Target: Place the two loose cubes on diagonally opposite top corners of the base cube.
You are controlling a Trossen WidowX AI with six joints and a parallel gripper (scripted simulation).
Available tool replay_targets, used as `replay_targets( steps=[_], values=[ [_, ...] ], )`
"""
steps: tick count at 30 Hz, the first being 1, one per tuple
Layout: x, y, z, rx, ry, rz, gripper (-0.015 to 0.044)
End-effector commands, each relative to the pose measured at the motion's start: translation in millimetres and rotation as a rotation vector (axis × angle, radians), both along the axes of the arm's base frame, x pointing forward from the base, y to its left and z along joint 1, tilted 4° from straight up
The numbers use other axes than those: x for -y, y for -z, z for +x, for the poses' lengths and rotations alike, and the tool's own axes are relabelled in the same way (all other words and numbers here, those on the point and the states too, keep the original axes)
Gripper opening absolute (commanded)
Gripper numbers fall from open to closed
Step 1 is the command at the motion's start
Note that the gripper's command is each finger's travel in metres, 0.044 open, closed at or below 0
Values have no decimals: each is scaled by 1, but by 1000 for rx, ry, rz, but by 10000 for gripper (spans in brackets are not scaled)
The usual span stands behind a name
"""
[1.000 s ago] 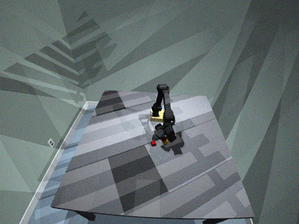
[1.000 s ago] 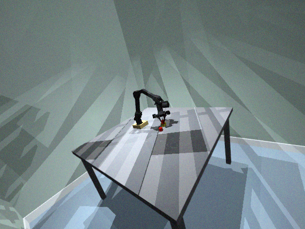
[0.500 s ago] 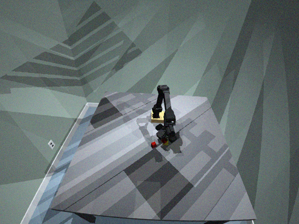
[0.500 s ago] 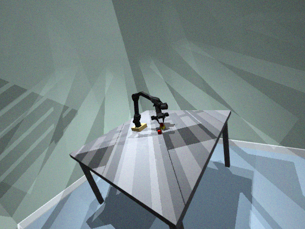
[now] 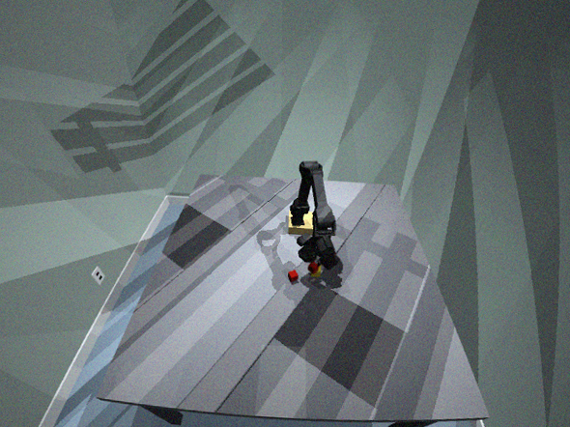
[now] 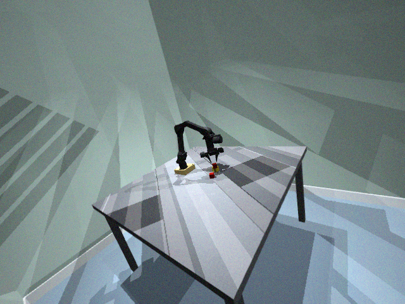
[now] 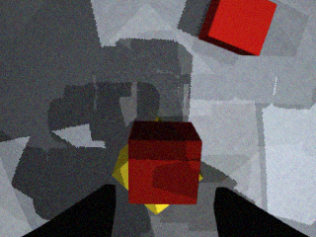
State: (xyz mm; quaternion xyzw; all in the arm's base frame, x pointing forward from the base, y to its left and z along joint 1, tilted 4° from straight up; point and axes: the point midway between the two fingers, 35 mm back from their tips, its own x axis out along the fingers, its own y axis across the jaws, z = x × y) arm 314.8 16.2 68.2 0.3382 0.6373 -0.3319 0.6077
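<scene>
Standing a little apart, the fingers (image 5: 328,258) (image 6: 216,157) have nothing in their grip, with a thin space on each side of the upper red cube (image 5: 314,267) (image 6: 214,164) (image 7: 164,181). That cube seems to sit on the yellow base cube (image 5: 317,273) (image 6: 215,170) (image 7: 159,208), low in the middle of the wrist view, and yellow corners poke out around it. It looks level, but I can't tell if it sits over the right corner. The loose red cube (image 5: 293,275) (image 6: 211,175) (image 7: 243,25) is on the counter (image 5: 239,323) (image 6: 209,209), at the upper right of the wrist view, well apart from the base. It is probably light and hard, and won't squash. The best hold should be on two flat sides across from each other, since a hold on its edges could make it twist or slip. Both red cubes look smooth and plain, with sharp edges. The counter looks flat and gray, with shadow stripes. One cube still needs its place, so a bump could push the top one off.
</scene>
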Motion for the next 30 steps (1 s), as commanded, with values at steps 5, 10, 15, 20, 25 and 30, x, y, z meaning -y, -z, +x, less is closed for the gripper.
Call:
replay_targets(
  steps=[5,10,15,20,25,30],
  values=[
    [29,-11,6,2,90,-3,265],
    [72,-28,9,1,224,-8,265],
    [92,-36,8,-2,290,-10,265],
    [92,-23,8,-1,290,-10,265],
    [90,20,7,-2,290,-9,265],
    [90,27,6,-2,290,-9,265]
  ],
)
